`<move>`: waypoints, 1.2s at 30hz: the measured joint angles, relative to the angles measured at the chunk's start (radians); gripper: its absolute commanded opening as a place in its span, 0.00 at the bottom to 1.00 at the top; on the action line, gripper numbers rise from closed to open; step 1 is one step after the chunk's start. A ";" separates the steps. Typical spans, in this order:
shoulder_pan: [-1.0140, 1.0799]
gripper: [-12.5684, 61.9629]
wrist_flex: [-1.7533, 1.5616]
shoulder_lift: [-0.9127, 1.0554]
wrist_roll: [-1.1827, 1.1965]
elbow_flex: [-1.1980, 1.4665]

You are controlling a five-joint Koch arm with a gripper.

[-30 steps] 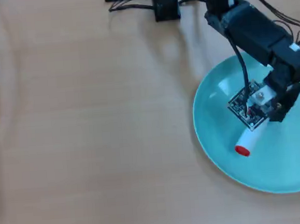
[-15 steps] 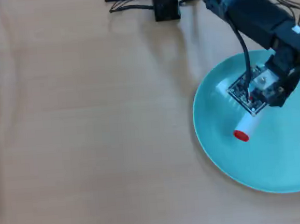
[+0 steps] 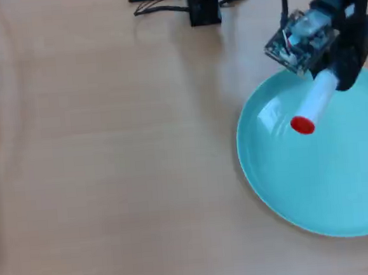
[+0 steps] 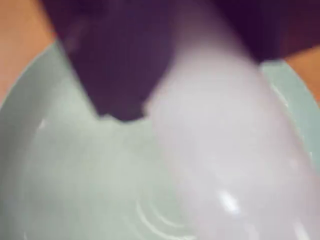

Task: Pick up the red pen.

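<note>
In the overhead view my gripper (image 3: 342,79) is shut on the red pen (image 3: 316,100) over the far part of the teal plate (image 3: 283,187). The pen's white barrel sticks out of the jaws toward the lower left and ends in a red tip (image 3: 303,125) above the plate's inside. Its other end is hidden under the gripper. In the wrist view the white barrel (image 4: 225,150) is very near and blurred. A dark finger (image 4: 115,70) lies against its left side, with the plate (image 4: 60,180) below.
The plate lies at the right of the light wooden table (image 3: 109,156) and is cut off by the overhead view's right edge. The arm's dark base and cables (image 3: 202,5) stand at the table's far edge.
</note>
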 measured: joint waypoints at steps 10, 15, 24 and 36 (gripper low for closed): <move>-0.014 0.08 -0.101 0.021 0.000 0.000; -0.014 0.08 -0.129 0.021 0.000 0.000; -0.009 0.08 -0.135 0.021 0.067 0.000; 0.041 0.08 -0.135 0.021 0.127 0.000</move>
